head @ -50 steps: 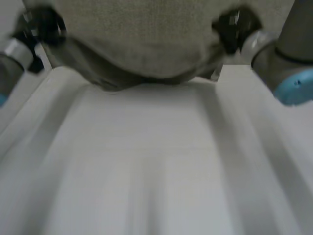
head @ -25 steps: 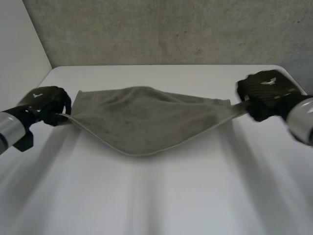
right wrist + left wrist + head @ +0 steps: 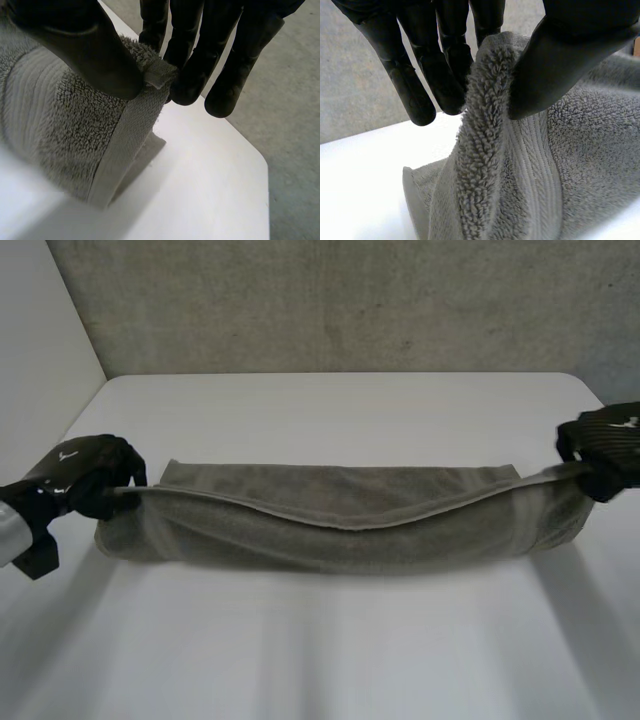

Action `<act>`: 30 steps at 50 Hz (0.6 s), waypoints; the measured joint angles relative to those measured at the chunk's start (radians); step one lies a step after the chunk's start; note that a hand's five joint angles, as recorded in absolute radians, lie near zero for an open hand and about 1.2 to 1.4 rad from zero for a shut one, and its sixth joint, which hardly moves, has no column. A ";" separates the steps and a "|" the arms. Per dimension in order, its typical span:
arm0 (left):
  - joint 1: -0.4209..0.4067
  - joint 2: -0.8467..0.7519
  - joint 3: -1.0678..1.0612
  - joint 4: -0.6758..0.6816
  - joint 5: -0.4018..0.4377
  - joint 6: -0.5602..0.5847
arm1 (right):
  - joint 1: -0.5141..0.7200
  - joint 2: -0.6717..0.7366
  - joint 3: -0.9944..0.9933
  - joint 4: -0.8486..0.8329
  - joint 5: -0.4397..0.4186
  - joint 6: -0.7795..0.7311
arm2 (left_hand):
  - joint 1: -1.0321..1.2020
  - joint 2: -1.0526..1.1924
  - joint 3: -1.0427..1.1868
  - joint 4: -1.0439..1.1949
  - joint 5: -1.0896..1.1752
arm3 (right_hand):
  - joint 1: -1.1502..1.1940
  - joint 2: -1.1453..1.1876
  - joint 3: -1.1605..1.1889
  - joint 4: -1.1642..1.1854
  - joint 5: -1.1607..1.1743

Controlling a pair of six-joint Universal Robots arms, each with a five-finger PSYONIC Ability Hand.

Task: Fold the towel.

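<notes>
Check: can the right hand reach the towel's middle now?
Probably not yet: the right hand is pinching an end corner of the towel and must let go first. Nothing else blocks it.

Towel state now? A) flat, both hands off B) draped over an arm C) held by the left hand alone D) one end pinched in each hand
D: the left hand and the right hand each pinch one end of the towel, as both wrist views confirm.
</notes>
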 measured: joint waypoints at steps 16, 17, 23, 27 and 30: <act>-0.130 -0.422 0.459 -0.007 -0.161 -0.043 | 0.195 0.352 -0.275 -0.142 0.239 0.070 | 0.000 0.000 0.000 0.000 0.000 | 0.000 0.001 0.000 0.000 0.000; -0.135 -0.436 0.479 -0.007 -0.167 -0.044 | 0.198 0.364 -0.287 -0.146 0.247 0.073 | 0.000 0.000 0.000 0.000 0.000 | 0.000 0.001 0.000 0.000 0.000; -0.179 -0.555 0.647 -0.017 -0.210 -0.046 | 0.220 0.472 -0.400 -0.177 0.332 0.086 | 0.000 0.000 0.000 0.000 0.000 | 0.000 0.001 0.000 0.000 0.000; -0.208 -0.615 0.725 -0.019 -0.218 -0.044 | 0.227 0.523 -0.450 -0.197 0.360 0.085 | 0.000 0.000 0.000 0.000 0.000 | 0.000 0.001 0.000 0.000 0.000; -0.229 -0.658 0.775 -0.018 -0.220 -0.042 | 0.232 0.561 -0.485 -0.210 0.370 0.085 | 0.000 0.000 0.000 0.000 0.000 | 0.000 0.001 0.000 0.000 0.000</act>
